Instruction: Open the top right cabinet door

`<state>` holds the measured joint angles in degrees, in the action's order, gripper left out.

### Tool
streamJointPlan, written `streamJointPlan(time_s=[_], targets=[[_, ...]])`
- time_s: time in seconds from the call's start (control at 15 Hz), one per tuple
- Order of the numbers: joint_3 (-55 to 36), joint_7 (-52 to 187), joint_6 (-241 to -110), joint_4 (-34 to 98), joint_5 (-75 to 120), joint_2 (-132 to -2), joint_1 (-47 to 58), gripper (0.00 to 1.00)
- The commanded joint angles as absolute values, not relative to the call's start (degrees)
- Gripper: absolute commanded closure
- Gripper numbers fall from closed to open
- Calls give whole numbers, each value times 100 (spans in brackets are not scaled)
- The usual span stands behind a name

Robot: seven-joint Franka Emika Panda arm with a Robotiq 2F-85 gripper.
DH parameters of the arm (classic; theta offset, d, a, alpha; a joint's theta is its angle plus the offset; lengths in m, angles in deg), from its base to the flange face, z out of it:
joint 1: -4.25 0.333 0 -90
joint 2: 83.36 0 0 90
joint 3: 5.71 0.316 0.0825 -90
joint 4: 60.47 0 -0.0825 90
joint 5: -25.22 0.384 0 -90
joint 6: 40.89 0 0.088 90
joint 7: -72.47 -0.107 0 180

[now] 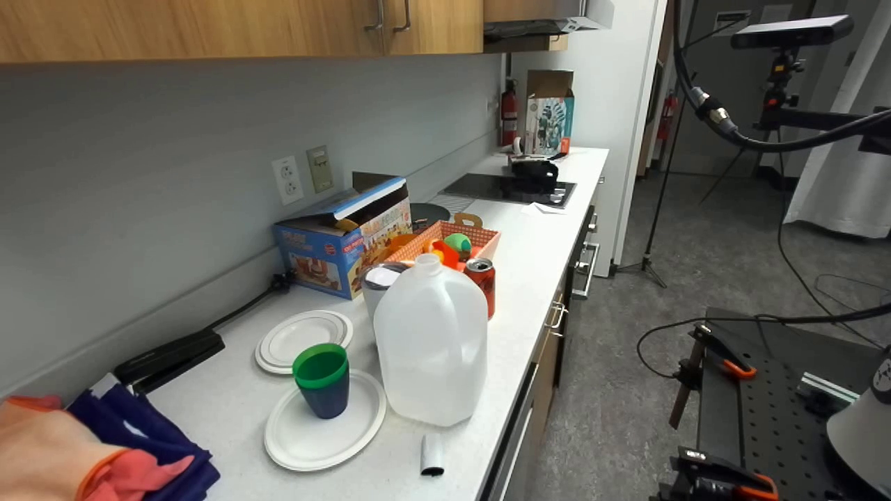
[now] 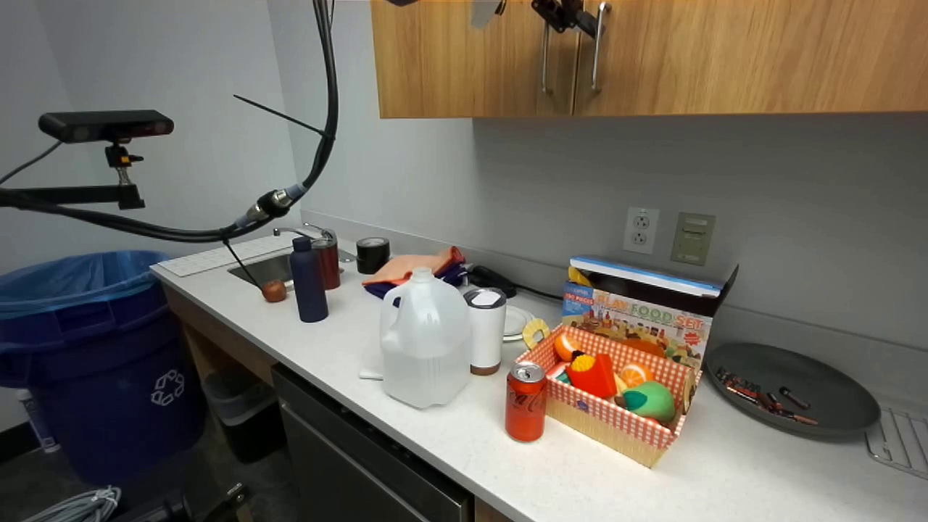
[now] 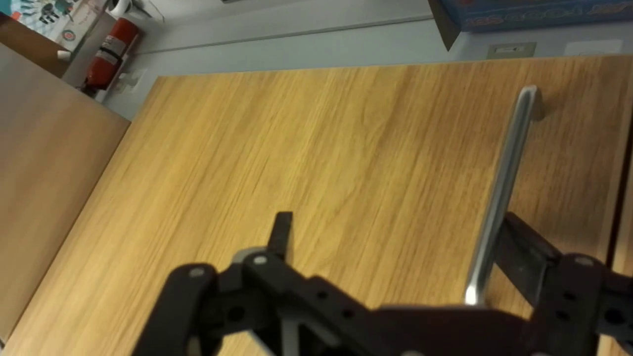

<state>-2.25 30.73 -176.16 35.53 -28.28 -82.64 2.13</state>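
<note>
The top right cabinet door, light wood grain, lies flush beside its neighbour in an exterior view [image 1: 440, 28]. It also shows in an exterior view [image 2: 761, 58] and fills most of the wrist view [image 3: 341, 163]. Its slim silver bar handle [image 3: 502, 183] stands in the right part of the wrist view and also shows in an exterior view [image 2: 599, 51]. My gripper [image 3: 395, 216] is open, its fingers wide apart on either side of the handle. The wrist view's right finger has its tip at the bar, partly covered by it. The left finger is well away from the bar.
The adjoining wood door [image 2: 471, 58] has its own handle [image 2: 545, 61] close by. A range hood [image 1: 536, 26] stands beyond the cabinet. A cable [image 2: 325, 87] hangs at the arm's side. Below, the counter bears a plastic jug [image 2: 426, 341], a basket [image 2: 602, 409] and a box [image 1: 313, 254].
</note>
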Motion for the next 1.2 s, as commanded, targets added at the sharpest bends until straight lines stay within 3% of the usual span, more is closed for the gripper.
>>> streamJointPlan(time_s=[0.0,0.27,1.13], targets=[[-302,2681,-16919,3298,-3358,-8172,402,0],[-234,2558,-15776,3355,-3557,-8300,604,0],[-423,2405,-15208,5146,-3020,-10042,378,0]])
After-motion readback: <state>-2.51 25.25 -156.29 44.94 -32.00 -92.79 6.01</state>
